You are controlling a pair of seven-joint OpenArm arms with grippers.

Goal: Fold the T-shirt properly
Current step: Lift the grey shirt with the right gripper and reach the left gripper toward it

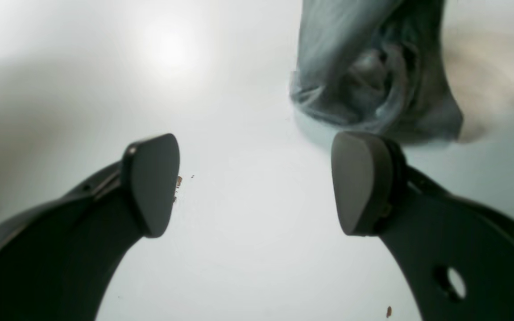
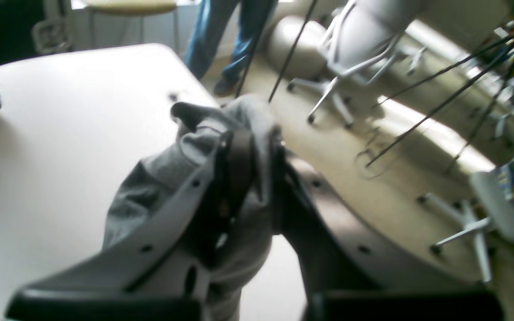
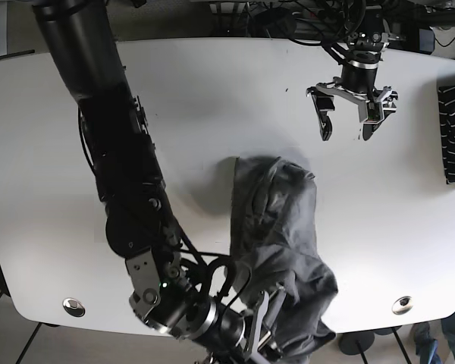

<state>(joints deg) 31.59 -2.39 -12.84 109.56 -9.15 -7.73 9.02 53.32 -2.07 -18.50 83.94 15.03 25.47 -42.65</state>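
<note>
The right claw (image 2: 250, 178) is clamped on the gray T-shirt (image 3: 277, 250), lifting its near end off the white tabletop (image 3: 212, 98), apparently to drag or spread it, while the left claw (image 3: 349, 114), beyond the shirt's far end, hangs spread and empty.

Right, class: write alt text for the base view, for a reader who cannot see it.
A crumpled grey T-shirt lies on a white table, its near end gripped by the right end effector at the table's front edge. The left end effector hangs open above the far side, holding nothing.
</note>
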